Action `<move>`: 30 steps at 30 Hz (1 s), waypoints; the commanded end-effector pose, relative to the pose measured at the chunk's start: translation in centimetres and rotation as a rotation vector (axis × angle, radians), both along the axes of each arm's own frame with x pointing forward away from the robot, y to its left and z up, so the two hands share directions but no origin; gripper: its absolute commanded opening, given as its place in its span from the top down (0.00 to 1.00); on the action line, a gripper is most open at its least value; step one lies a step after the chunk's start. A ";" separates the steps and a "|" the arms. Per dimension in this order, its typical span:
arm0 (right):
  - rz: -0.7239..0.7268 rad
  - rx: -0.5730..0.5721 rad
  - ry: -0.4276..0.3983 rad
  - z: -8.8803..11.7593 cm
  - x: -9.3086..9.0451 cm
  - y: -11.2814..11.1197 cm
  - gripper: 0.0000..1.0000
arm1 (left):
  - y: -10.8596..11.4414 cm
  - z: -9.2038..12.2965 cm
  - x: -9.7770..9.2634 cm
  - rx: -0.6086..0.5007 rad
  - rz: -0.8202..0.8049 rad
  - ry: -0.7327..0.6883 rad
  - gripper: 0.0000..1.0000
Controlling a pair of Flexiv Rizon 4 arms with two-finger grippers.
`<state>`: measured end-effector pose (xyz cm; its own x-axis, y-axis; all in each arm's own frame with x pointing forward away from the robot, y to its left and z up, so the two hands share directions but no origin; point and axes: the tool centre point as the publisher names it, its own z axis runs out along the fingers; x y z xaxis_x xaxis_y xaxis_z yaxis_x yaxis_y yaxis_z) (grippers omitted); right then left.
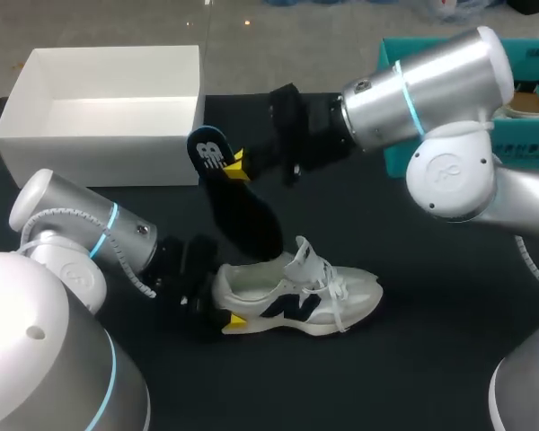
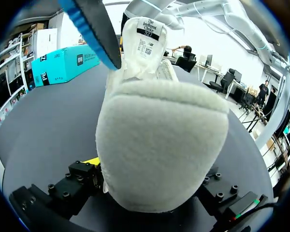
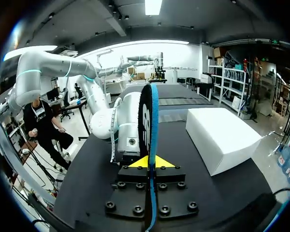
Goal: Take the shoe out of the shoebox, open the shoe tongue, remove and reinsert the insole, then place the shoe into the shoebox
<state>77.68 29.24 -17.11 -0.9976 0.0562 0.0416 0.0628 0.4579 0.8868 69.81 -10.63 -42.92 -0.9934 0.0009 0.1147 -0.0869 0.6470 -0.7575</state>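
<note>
**Q:** What are the fingers holding, starting at the right gripper (image 1: 236, 166)?

**A:** Its yellow tips are pinching the insole (image 1: 242, 211) by its edge near the heel end, closed down to the thickness of the insole. In the right wrist view the insole (image 3: 147, 121) is standing on edge between the fingertips (image 3: 137, 162). From the gripper it is slanting down toward 5 o'clock, and its front end is hanging in the air above the shoe (image 1: 305, 301).

**Q:** And the left gripper (image 1: 225, 310)?

**A:** It is clasping the heel from both sides, fingers spread to the heel's width. The shoe is lying on the table (image 1: 431, 359) with its toe pointing to 3 o'clock and its tongue standing up.

**Q:** Which step is this?

**A:** It appears to be the insole step. Whether the insole is leaving or re-entering cannot be told.

**Q:** What is the next move calling for?

**A:** Probably the left gripper bracing the heel while the right one is guiding the insole along the shoe's length.

**Q:** And the shoebox (image 1: 99, 153)?

**A:** It is sitting open at 10 o'clock from the shoe, well apart.
</note>
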 end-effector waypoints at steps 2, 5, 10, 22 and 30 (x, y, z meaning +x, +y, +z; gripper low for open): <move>-0.015 -0.036 0.003 3.0 -1.0 -2.7 1.00 | -0.2 -0.5 -0.2 0.004 0.002 0.001 1.00; -0.015 -0.041 0.010 4.2 -1.4 -3.4 1.00 | -0.2 -0.5 -0.2 0.004 0.002 0.001 1.00; -0.017 -0.046 -0.016 6.2 -2.0 -3.9 1.00 | -0.2 -0.5 -0.2 0.004 0.002 0.001 1.00; -0.017 -0.046 -0.016 6.2 -2.0 -3.9 1.00 | -0.2 -0.5 -0.2 0.004 0.002 0.001 1.00; -0.017 -0.046 -0.016 6.2 -2.0 -3.9 1.00 | -0.2 -0.5 -0.2 0.004 0.002 0.001 1.00</move>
